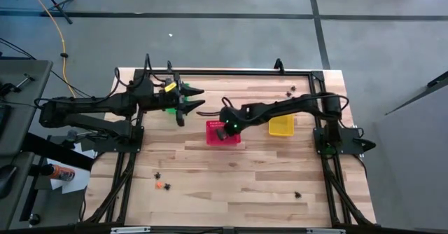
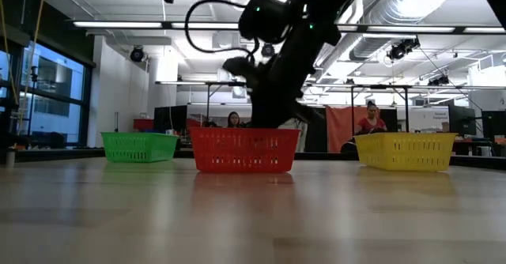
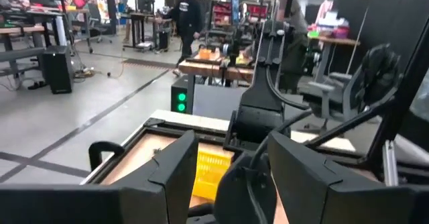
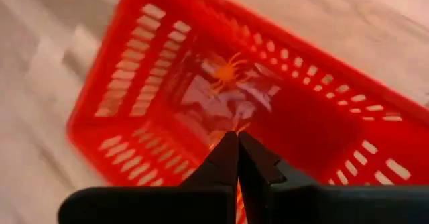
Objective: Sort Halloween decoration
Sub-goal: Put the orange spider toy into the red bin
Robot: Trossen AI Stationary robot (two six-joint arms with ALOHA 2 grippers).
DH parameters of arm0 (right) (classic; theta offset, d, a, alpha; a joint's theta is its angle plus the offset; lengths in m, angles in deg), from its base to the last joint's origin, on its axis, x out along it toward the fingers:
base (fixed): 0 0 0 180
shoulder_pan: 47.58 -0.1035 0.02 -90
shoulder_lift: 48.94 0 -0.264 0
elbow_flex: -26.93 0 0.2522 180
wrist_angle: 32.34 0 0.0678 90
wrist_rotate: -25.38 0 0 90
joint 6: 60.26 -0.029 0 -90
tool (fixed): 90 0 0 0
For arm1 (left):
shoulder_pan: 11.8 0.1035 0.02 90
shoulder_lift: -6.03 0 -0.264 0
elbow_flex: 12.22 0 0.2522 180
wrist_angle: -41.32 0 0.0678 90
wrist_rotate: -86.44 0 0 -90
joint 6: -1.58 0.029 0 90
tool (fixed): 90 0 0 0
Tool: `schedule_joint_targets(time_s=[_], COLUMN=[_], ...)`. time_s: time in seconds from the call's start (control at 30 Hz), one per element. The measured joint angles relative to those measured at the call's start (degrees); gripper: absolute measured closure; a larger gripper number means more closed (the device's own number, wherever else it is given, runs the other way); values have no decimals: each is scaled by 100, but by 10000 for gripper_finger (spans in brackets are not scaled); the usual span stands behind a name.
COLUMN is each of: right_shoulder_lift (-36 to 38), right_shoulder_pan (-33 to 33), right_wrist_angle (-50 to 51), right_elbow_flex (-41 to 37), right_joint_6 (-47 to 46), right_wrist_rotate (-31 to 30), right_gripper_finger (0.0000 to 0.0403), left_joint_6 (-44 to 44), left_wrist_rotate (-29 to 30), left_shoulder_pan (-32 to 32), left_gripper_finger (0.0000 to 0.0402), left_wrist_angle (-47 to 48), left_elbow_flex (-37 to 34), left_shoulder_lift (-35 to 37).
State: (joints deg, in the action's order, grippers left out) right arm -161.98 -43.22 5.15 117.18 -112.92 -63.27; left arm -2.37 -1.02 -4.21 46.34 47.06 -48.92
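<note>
the right gripper hangs just above the red basket, fingers pinched tight together with what looks like a sliver of orange caught at the tips, though i can't swear it's a trinket and not just the basket showing through. an orange spider trinket already lies on the red basket's floor, near its middle. so from where i stand this looks like the drop-off step: the arm is over the red basket to let an orange piece go into it, or has only just come over it.

the yellow basket sits just beside the red basket on the right arm's side, and the green basket stands on the red basket's other side, under the left gripper. that left gripper hovers above the green basket, fingers parted fairly wide with nothing between them, waiting.

plenty of halloween decoration is unsorted: a small black and orange cluster lies well away from the red basket toward the table's near edge on the left arm's side, a dark piece sits near that same edge on the right arm's side, and another dark piece lies beyond the yellow basket.

next, i'd guess, the right fingers need to part over the red basket so anything held falls inside, then the arm has to lift clear of the rim before heading to a loose trinket.
</note>
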Motion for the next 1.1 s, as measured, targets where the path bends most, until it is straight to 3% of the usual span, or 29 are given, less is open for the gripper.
schedule_joint_targets(time_s=[0.23,0.53,0.9,1.1], right_shoulder_lift=[-244,-248,-148,457], right_shoulder_pan=[11,24,24,39], right_wrist_angle=[20,-1,46,-265], right_elbow_flex=[0,0,-7,-7], right_joint_6=[-761,-873,-484,411], right_wrist_rotate=[-285,-305,-255,-180], right_gripper_finger=[403,392,270,231], left_joint_6=[427,530,518,510], left_wrist_rotate=[50,280,287,287], left_shoulder_pan=[0,0,0,0], left_gripper_finger=[229,229,229,229], left_wrist_angle=[42,40,40,38], left_elbow_flex=[0,0,0,-2], left_shoulder_lift=[0,0,0,0])
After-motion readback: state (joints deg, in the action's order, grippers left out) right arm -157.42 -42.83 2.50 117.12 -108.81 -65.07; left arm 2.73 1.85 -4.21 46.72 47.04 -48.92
